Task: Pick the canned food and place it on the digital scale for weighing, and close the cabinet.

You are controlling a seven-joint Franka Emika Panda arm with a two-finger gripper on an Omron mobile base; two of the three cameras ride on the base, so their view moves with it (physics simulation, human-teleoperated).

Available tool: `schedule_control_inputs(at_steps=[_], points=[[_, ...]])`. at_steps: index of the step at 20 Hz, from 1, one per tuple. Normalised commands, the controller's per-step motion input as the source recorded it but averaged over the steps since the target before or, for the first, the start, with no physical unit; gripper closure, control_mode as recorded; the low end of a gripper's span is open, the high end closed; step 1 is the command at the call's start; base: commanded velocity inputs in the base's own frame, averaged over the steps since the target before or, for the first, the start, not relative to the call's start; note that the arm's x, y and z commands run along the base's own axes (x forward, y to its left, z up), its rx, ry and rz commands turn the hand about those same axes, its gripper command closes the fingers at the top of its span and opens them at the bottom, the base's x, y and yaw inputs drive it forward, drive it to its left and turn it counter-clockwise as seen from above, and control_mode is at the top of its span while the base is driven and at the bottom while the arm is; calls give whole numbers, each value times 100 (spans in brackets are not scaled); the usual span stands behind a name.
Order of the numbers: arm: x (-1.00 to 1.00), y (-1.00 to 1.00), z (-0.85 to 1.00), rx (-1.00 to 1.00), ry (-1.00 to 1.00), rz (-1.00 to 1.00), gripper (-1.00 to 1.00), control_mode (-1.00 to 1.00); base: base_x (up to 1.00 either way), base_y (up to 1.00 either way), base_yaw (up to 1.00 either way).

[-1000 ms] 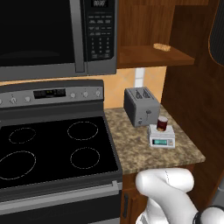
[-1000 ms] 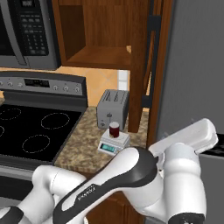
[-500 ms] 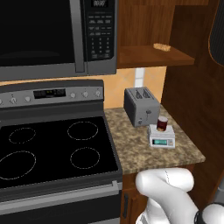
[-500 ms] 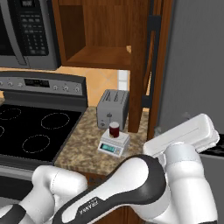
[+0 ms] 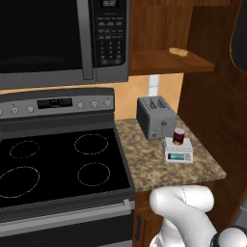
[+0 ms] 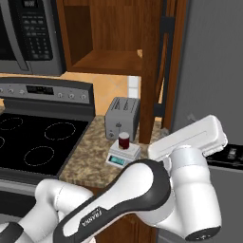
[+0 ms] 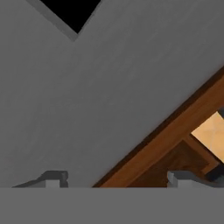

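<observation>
Gripper point(image 7: 114, 179) empty, jaws apart, near open cabinet point(image 7: 175, 131) door edge.

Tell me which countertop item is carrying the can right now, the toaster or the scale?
The white digital scale with the teal display: the dark red canned food stands on its top. The grey toaster behind carries nothing.

speckled counter and cabinet shelf carrying the load

the granite counter point(image 5: 159, 166) is bearing the grey toaster point(image 5: 154, 117) at the back and the white digital scale point(image 5: 178, 150) just in front of it, the two close together; the wood shelf point(image 5: 159, 61) of the cabinet point(image 6: 118, 38) is holding a flat tan biscuit point(image 5: 178, 51).
</observation>
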Motion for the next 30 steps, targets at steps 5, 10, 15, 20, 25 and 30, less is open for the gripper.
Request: schedule_control_inputs(at_steps=[5, 10, 15, 20, 25, 30], points=[[0, 98, 61, 0, -16, 6, -100, -100, 0, 0, 0], [15, 100, 63, -2, -14, 2, -100, -100, 0, 0, 0], [67, 100, 61, -7, -7, 0, -100, -100, 0, 0, 0], [90, 100, 56, -11, -1, 0, -100, -100, 0, 0, 0], [100, 100, 23, -11, 2, -2, -100, -100, 0, 0, 0], [100, 100, 1, -9, 11, -5, -100, -100, 0, 0, 0]])
